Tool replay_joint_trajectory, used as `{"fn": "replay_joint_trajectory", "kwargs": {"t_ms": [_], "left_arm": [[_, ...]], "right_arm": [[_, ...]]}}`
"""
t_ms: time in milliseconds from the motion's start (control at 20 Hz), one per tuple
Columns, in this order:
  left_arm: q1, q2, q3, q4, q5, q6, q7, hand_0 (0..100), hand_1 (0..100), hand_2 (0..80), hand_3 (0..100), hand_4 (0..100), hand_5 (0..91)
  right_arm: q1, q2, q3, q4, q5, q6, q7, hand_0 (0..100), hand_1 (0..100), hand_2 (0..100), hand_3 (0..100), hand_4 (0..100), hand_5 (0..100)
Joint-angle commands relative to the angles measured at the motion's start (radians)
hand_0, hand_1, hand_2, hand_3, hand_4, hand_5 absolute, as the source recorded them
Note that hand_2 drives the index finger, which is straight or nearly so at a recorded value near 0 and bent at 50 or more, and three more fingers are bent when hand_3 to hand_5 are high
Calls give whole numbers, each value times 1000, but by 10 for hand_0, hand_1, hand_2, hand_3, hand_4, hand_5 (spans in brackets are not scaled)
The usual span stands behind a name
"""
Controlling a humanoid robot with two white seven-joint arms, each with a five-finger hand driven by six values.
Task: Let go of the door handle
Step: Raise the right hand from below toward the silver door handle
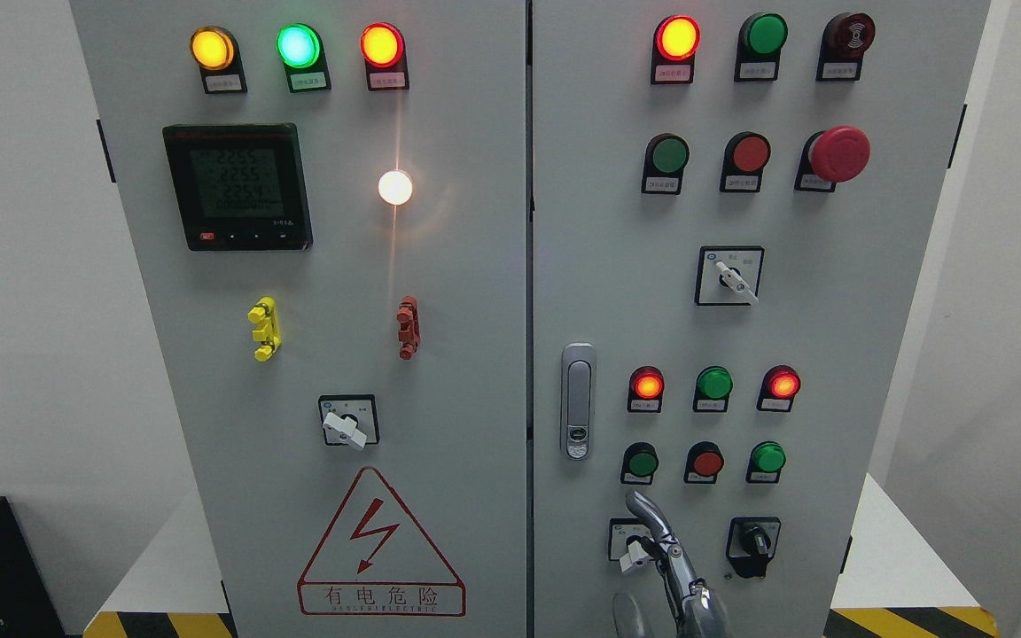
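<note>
The silver door handle (578, 400) lies flat in its recess on the left edge of the grey cabinet's right door (830, 337). Nothing touches it. My right hand (652, 556) rises from the bottom edge, well below the handle and slightly to its right. One metal finger (642, 509) points up, and a second one (627, 616) shows at the bottom edge. The hand is open and holds nothing. It stands in front of a small white rotary switch (633, 554). My left arm is out of view.
Both cabinet doors are shut along the centre seam (529, 266). The right door carries lit lamps, push buttons, a red mushroom stop button (839, 153) and a black selector (753, 540). The left door has a meter (237, 186) and a lightning warning triangle (379, 545).
</note>
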Motion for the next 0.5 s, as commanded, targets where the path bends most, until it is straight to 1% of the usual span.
{"fn": "replay_joint_trajectory", "kwargs": {"t_ms": [0,150,451], "left_arm": [[-26,0,0,29,0,0,1,120,556,0,0,0,0],[-26,0,0,29,0,0,1,120,556,0,0,0,0],[-26,0,0,29,0,0,1,120,556,0,0,0,0]], "right_arm": [[-2,0,-15,-6,-111,11,1,475,81,0,94,99,97],[-2,-1,-33,-7,-147,51,1,462,43,0,81,82,80],[-8,-1,-27,-9,-145,53,1,434,47,0,76,77,71]]}}
